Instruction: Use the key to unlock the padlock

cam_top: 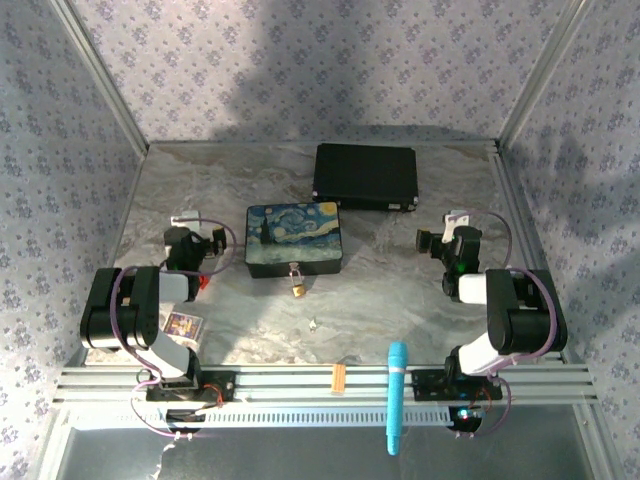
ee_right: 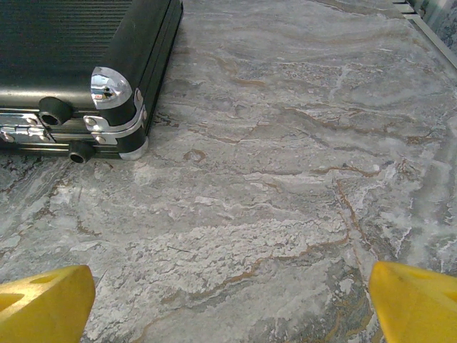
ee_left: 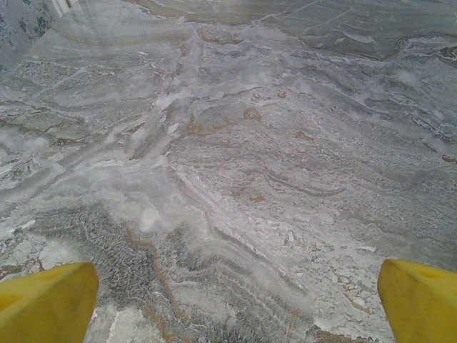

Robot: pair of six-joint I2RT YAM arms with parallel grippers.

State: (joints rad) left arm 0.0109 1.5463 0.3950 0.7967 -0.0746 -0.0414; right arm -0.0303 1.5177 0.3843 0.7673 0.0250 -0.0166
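The tiny brass padlock (cam_top: pixel 297 287) hangs at the front of the painted box (cam_top: pixel 293 238) in the middle of the table. A small silvery key (cam_top: pixel 313 323) lies on the marble just in front of it, apart from both arms. My left gripper (cam_top: pixel 186 226) sits left of the box, and its yellow fingertips (ee_left: pixel 46 304) stand wide apart over bare marble. To the right of the box, my right gripper (cam_top: pixel 448 228) is open too, with its yellow fingertips (ee_right: pixel 418 301) spread and nothing between them.
A black case (cam_top: pixel 365 177) lies at the back, its metal corner (ee_right: pixel 111 89) close ahead of the right gripper. A blue pen-like stick (cam_top: pixel 397 395) and an orange strip (cam_top: pixel 338 377) rest on the front rail. A small card (cam_top: pixel 183 324) lies by the left arm.
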